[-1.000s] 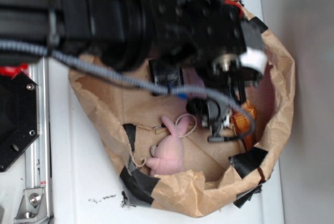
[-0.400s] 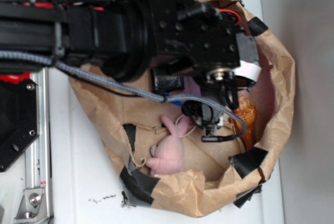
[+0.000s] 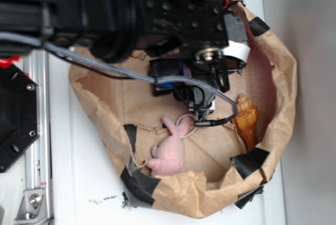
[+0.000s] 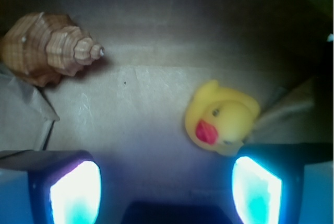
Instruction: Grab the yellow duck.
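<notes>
Right of centre in the wrist view, the yellow duck (image 4: 223, 117) lies on the brown floor of the paper bag (image 3: 278, 78), its red-orange beak turned toward the camera. It sits just ahead of the right-hand finger pad (image 4: 255, 192) as that view frames it, touching or nearly touching the pad's upper inner corner; which of the two cannot be told. The duck is outside the gap between the pads, not between them. The gripper (image 4: 166, 195) stands wide open, with nothing held; both pads glow pale blue-white at the lower edge of the view.

Relative to the duck, the amber-brown spiral seashell (image 4: 48, 48) lies well apart, toward the upper left of the wrist view, its pointed tip aimed back toward the duck. In the exterior view the duck is hidden beneath the black arm (image 3: 131, 15), which reaches into the bag from the left. There the seashell (image 3: 247, 121) rests near the bag's right wall, and a pink plush bunny (image 3: 170, 150) lies on the bag floor below the gripper (image 3: 202, 110), near the taped front rim. Black tape (image 3: 137, 183) patches the bag's crumpled edge. The bag stands on a white tabletop (image 3: 79, 172).
</notes>
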Controlling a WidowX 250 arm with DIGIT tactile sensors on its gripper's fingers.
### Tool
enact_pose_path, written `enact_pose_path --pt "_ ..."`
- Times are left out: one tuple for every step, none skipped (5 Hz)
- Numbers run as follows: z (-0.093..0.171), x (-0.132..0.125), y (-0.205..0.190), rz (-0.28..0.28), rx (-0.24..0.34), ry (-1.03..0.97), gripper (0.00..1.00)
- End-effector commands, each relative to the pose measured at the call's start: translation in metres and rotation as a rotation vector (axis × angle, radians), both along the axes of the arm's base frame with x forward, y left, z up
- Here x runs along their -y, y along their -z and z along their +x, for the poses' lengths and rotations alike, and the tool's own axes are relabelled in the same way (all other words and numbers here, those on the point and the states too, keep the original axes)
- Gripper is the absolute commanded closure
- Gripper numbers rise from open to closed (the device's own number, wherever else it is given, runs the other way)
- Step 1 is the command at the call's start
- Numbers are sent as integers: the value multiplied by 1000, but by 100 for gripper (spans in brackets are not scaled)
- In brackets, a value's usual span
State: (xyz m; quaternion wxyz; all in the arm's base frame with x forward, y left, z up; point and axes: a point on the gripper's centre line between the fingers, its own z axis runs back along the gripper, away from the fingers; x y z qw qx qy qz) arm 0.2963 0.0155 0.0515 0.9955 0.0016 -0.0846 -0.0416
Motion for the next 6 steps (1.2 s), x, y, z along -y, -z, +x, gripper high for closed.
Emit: enact_pose_path --pt "11 3 -23 -13 75 4 0" --pt "13 9 -25 -8 76 12 0" --pt "13 9 -33 -5 111 10 0" --pt "17 14 -31 -10 121 34 0" --pt "22 14 -22 7 109 47 0" --pt "27 14 -15 6 103 59 0"
